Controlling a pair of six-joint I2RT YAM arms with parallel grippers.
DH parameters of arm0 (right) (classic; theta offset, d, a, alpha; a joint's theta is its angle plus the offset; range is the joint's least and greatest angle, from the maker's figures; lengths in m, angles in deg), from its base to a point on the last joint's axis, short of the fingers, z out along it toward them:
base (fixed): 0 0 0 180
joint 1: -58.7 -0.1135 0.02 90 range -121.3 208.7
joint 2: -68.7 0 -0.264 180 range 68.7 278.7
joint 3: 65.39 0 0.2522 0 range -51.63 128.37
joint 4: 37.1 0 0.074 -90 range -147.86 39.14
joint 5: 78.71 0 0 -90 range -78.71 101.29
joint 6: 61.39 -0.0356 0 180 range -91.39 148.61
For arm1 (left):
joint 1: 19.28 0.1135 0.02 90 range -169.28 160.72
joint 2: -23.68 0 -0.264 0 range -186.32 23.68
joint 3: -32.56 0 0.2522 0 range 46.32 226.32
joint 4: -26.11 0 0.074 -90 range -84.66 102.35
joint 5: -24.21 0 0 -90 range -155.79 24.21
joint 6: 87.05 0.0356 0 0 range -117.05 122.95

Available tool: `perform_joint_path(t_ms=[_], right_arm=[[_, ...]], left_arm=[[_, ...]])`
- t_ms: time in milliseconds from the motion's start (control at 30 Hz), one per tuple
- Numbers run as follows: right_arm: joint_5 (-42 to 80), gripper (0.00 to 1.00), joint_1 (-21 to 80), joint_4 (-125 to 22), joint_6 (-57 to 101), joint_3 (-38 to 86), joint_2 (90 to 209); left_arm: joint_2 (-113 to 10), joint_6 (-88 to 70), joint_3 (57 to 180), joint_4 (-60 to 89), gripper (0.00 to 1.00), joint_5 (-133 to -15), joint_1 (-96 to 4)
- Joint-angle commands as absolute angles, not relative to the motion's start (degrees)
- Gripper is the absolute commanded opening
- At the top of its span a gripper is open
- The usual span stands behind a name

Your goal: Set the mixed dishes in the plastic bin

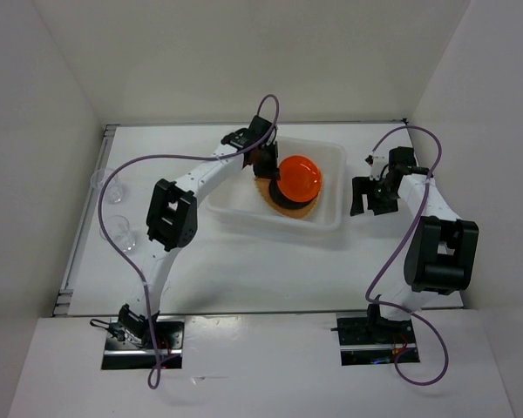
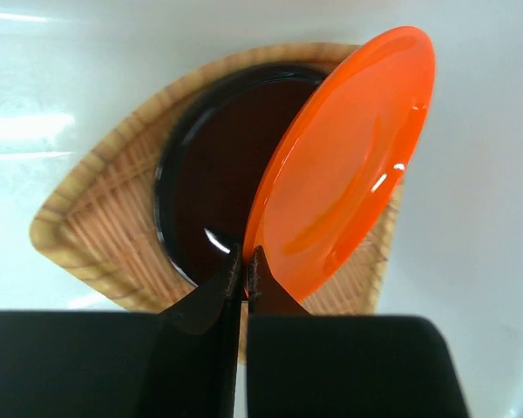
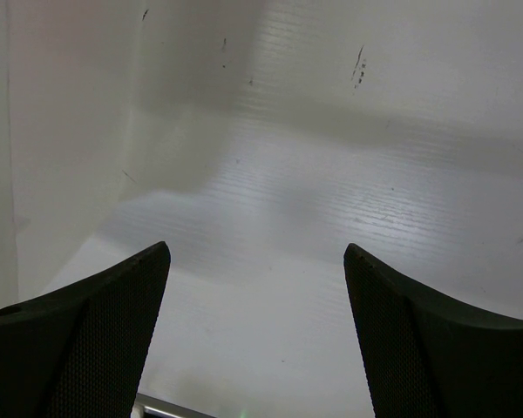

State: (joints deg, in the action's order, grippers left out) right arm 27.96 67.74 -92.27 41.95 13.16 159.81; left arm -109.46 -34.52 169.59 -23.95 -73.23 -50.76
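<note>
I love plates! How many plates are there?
3, all in the bin: woven plate lowest, black plate on it, orange plate tilted above, held by the left fingers.

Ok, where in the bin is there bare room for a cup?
Bare floor in the plastic bin's near-left corner beside the woven plate, and a narrow strip by its right wall. Crowded middle: left claw holds the orange plate there.
</note>
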Motion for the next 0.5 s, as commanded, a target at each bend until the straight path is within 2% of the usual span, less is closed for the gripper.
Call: perform_joint_path(t_ms=[0, 100, 167, 267, 400, 433, 467], right_arm=[[28.9, 0.86, 68.1, -92.0, 42.7, 13.5, 157.8], [28.9, 0.86, 68.1, -92.0, 42.7, 13.5, 157.8], [28.9, 0.86, 68.1, -92.0, 42.7, 13.5, 157.8], [28.9, 0.86, 68.1, -92.0, 42.7, 13.5, 157.8], [28.9, 0.86, 68.1, -92.0, 42.7, 13.5, 157.8], [28.9, 0.86, 68.1, -92.0, 42.7, 13.5, 157.8], [28.9, 0.86, 68.1, -92.0, 42.7, 13.5, 157.8]], left_arm=[[-111.2, -33.4, 172.6, -25.5, 0.0, -72.4, -49.9], [-112.5, -33.4, 172.6, -25.5, 0.0, -71.8, -49.2], [-113.0, -33.4, 172.6, -25.5, 0.04, -71.8, -48.5], [-113.0, -33.4, 172.6, -25.5, 0.23, -71.8, -48.0], [-112.5, -32.9, 172.6, -26.8, 0.39, -71.1, -48.0], [-111.9, -32.9, 173.3, -27.5, 0.51, -70.4, -47.4], [-111.2, -32.9, 173.3, -27.6, 0.55, -69.7, -47.4]])
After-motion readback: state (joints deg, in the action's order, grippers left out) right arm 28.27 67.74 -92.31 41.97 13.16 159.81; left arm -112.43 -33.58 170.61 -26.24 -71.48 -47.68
